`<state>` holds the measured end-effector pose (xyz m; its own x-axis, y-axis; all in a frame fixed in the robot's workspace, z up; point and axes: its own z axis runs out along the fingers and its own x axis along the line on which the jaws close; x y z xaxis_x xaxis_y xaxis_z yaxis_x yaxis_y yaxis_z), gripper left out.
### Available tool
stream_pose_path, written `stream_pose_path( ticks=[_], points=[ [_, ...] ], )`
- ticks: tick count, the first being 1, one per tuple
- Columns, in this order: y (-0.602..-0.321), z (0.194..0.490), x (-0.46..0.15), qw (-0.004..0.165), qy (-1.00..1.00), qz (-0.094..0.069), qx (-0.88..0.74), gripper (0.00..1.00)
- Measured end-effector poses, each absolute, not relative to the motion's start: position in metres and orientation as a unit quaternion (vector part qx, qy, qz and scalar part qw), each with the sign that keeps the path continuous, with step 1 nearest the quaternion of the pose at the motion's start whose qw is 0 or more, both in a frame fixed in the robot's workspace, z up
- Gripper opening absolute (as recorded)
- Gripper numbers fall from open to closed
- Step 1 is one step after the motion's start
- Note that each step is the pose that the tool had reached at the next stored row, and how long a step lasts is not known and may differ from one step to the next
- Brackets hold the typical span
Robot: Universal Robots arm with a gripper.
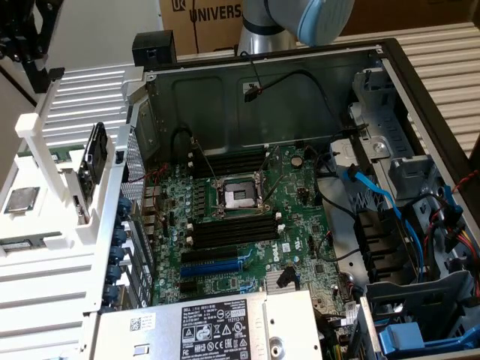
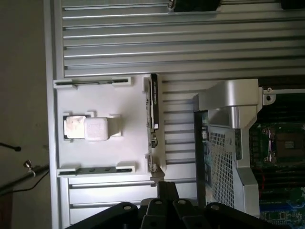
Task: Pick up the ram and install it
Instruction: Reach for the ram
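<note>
The ram [image 1: 91,161] looks thin, light and easy to break; hold its flat sides. I cannot tell if the gripper [image 2: 167,193] is spread.

The cardboard box [image 1: 199,22] at the top of the exterior view bears dark capitals reading "UNIVERS" — the rest is cut off by the arm [image 1: 300,19]. The black label [image 1: 217,328] on the silver power supply [image 1: 296,315] opens with white letters, seemingly "DELL" — its smaller print, numbers and symbols are too fine to read.
</note>
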<state>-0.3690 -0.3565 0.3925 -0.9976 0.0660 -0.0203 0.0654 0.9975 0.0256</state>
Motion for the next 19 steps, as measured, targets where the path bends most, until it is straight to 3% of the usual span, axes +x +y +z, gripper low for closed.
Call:
stream_pose_path(
  ticks=[19],
  points=[
    [-0.33, 0.392, -0.456, 0.011, 0.999, 0.009, 0.032, 0.1]
  ],
)
